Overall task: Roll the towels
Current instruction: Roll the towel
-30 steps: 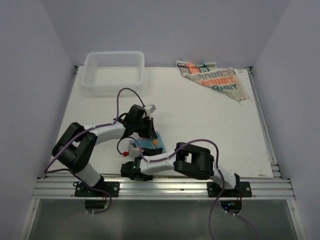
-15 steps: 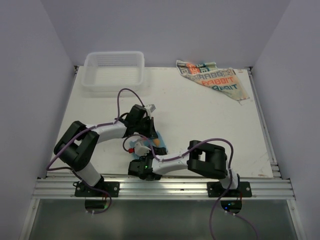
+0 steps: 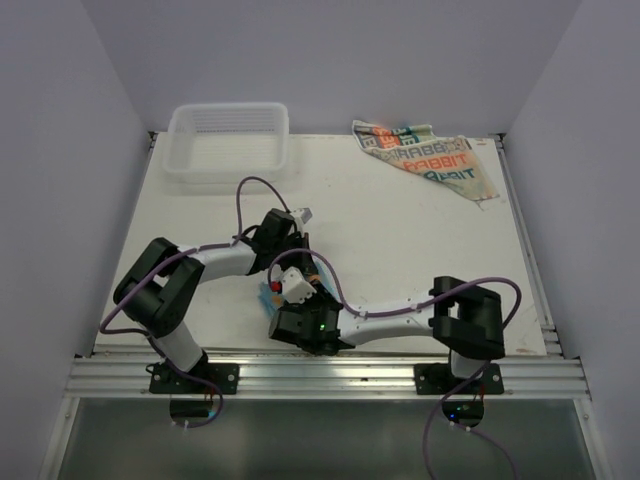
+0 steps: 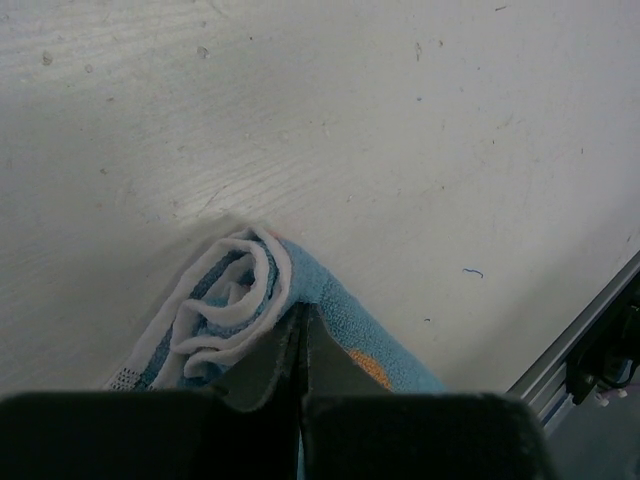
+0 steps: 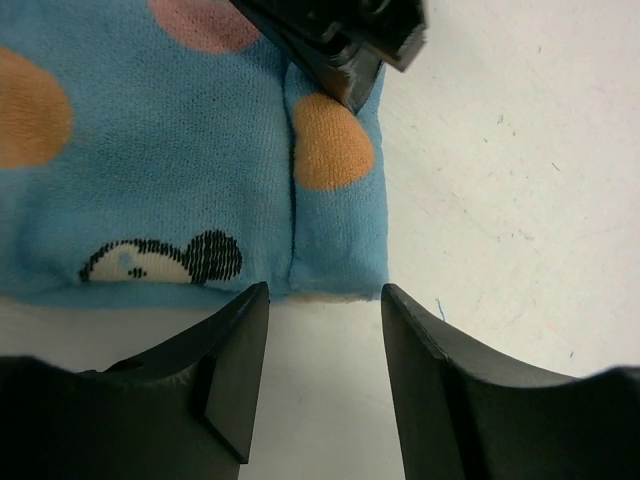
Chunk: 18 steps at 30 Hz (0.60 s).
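Towels: one of two in mid-roll. Blue towel (image 5: 180, 150) partly coiled, with its spiral end showing just beyond the left gripper (image 4: 303, 322). Left fingers pressed together, tips down on the roll itself; cannot tell of any fabric nipped between them. Right gripper (image 5: 322, 297) with fingers spread apart and nothing held, the roll's near edge just past the tips and lined up with the gap between them.

Judged step: rolling the blue one, with the left tips pinning the coil and the right fingers placed to work the edge. Calls next for closing or pushing forward on that edge without dragging cloth out from under the left tips, then turning the coil over evenly; risk of slackening on an early lift of the pin.

Cream towel (image 3: 430, 160) well beyond both sets of fingers, off to the right, spread and rumpled, not yet rolled.

Counted: two towels, one blue and one cream; one white basket (image 3: 228, 140), far beyond the left fingers; two grippers.
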Motion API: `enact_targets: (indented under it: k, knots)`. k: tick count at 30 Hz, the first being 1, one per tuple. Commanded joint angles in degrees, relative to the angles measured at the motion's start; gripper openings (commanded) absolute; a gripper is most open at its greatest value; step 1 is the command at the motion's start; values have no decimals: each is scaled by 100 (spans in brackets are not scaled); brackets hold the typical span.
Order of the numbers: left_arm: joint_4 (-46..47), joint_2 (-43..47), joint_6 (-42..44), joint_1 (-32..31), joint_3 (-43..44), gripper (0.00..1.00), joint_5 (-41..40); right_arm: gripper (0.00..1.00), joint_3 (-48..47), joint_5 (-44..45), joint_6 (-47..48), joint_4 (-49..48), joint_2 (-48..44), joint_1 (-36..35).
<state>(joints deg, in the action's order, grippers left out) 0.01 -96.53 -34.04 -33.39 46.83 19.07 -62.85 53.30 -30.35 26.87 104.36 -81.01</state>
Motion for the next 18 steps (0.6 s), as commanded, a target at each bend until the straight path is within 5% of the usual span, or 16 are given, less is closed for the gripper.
enact_targets:
  k: [1, 11, 18]
  knots:
    - [-308, -252, 55, 52, -104, 0, -571, 53, 255, -442, -190, -480, -863, -11]
    - [-133, -200, 21, 52, -367, 0, -650, 53, 1134, -1374, -1041, -1008, -2217, 349]
    - [-98, -112, -76, 60, -499, 0, -650, 48, 2644, -3482, -1975, -2650, -3166, 1912]
